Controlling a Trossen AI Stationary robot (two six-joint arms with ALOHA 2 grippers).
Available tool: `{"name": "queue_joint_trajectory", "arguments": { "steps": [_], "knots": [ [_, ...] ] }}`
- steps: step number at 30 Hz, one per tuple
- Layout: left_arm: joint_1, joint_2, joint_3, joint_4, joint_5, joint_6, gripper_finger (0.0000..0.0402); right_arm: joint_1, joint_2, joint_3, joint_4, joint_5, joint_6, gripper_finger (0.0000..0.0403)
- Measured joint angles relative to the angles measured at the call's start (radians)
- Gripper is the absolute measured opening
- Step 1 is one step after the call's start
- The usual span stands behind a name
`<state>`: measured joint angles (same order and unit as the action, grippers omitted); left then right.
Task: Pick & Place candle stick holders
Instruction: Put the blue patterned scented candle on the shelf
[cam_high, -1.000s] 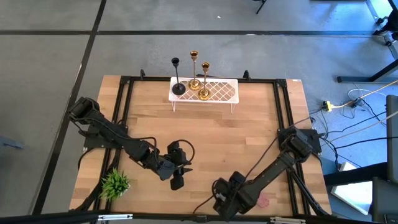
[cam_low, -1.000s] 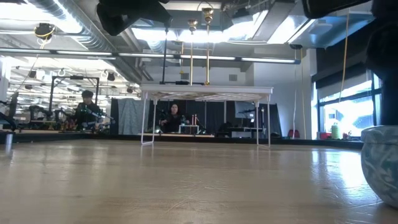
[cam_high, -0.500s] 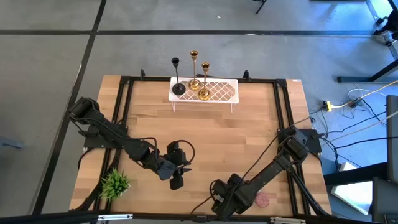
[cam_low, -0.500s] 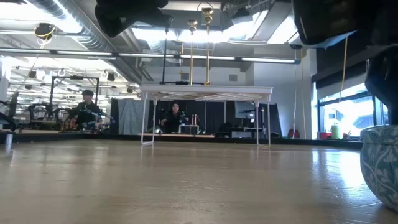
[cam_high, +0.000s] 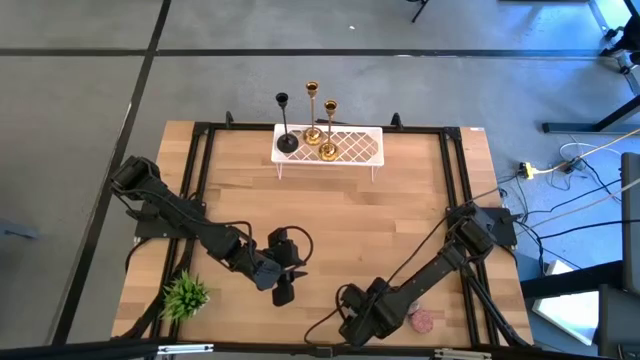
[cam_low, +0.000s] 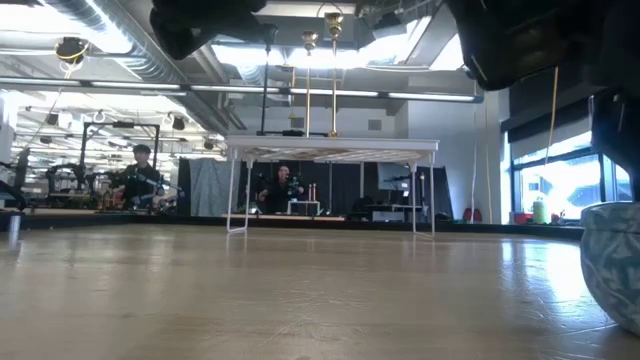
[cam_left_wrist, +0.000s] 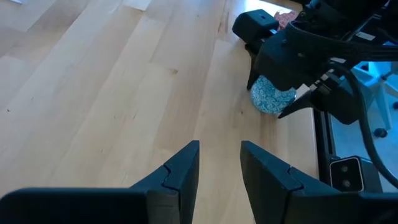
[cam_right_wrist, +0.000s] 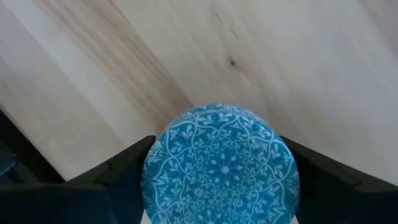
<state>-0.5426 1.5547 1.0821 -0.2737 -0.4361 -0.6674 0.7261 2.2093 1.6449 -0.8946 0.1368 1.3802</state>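
Note:
Three candle stick holders, one black (cam_high: 285, 125) and two gold (cam_high: 312, 115) (cam_high: 328, 130), stand upright on their round bases on a white wire rack (cam_high: 355, 148) at the table's far middle. Their stems also show in the low view (cam_low: 333, 80). My left gripper (cam_high: 284, 290) hovers over the near middle of the table, open and empty (cam_left_wrist: 219, 152). My right gripper (cam_high: 352, 322) is at the near edge, over a blue patterned round pot (cam_right_wrist: 221, 165), with one finger on either side of it. My right gripper comes at the blue pot from above, with its fingers (cam_right_wrist: 127, 171) beside the pot's two opposite sides. They touch it. The pot stands on the table (cam_low: 612, 265).
A small green plant (cam_high: 185, 295) stands at the near left. A pink thing (cam_high: 423, 321) lies near the front edge to the right of my right gripper. Black rails (cam_high: 200, 170) frame the table. Bare wood lies between the arms and the rack.
My right gripper has moved a little toward the table's left edge along the near edge. The blue pot has stayed where it was.

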Motion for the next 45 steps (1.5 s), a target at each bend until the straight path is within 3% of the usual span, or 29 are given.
{"name": "queue_joint_trajectory", "arguments": {
  "steps": [6,11,23,28,33,40,45],
  "knots": [
    [0.0,0.0,0.0,-0.001,0.005,0.0,0.0113,-0.027,-0.004,0.002,-0.02,-0.072,0.008,0.0295],
    [0.0,0.0,0.0,-0.006,0.012,-0.003,0.0113,-0.063,-0.002,0.086,-0.163,-0.093,-0.022,0.0295],
    [0.004,-0.031,0.0,-0.051,0.013,-0.02,0.0113,-0.173,-0.005,0.548,-0.687,0.12,-0.309,0.0295],
    [0.004,-0.056,0.0,-0.095,0.001,-0.032,0.0113,-0.192,-0.03,0.705,-0.683,0.151,-0.467,0.0295],
    [-0.008,-0.084,0.0,-0.181,-0.041,-0.084,0.0113,-0.179,-0.103,0.694,-0.68,0.161,-0.504,0.0295],
    [-0.026,-0.169,0.0,-0.44,-0.214,-0.277,0.0113,-0.13,-0.126,0.693,-0.68,0.181,-0.471,0.0295],
    [0.022,-0.23,0.0,-0.542,-0.261,-0.33,0.0113,-0.162,-0.151,0.66,-0.673,0.204,-0.532,0.0295]
  ]
}}
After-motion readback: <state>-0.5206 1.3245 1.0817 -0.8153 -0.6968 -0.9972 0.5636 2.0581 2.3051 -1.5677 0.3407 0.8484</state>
